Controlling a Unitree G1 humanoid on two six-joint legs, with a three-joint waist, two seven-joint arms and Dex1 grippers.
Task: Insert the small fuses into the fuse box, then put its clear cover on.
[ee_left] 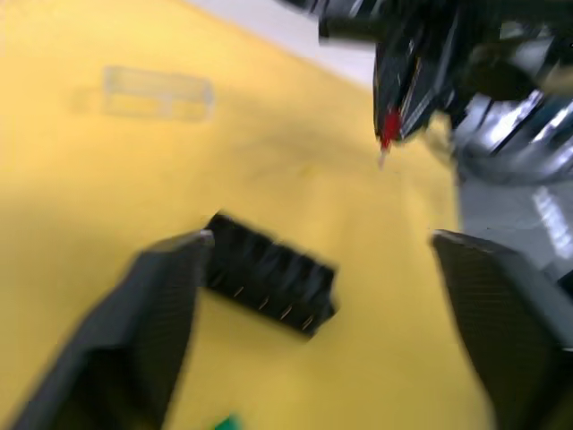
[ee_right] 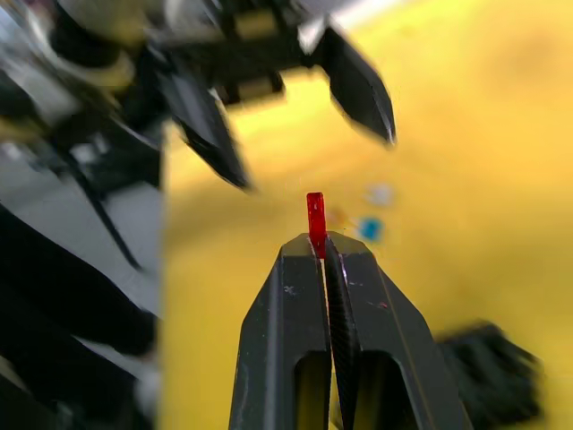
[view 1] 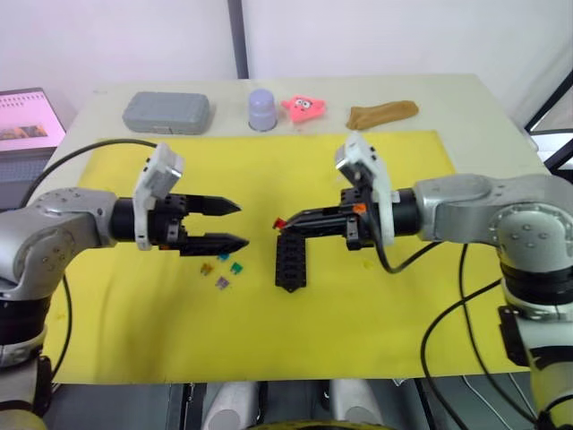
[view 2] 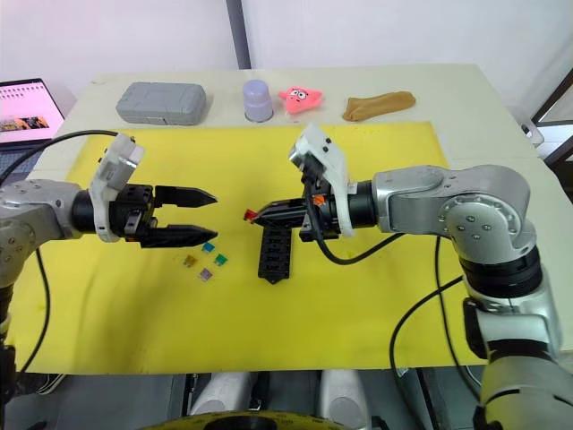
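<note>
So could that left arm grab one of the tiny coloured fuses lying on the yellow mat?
Probably yes: the left gripper hangs open just above and beside the loose small fuses, and nothing lies between them; the black fuse box sits off to the side.

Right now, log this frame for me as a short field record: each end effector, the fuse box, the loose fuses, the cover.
right end effector: shut on the red fuse, held above the yellow mat
left end effector: open, holding nothing, above the mat
fuse box: on the mat, below the red fuse
loose fuses: a small cluster on the mat beside the fuse box, near the left end effector
clear cover: lying on the mat, off the box
</note>
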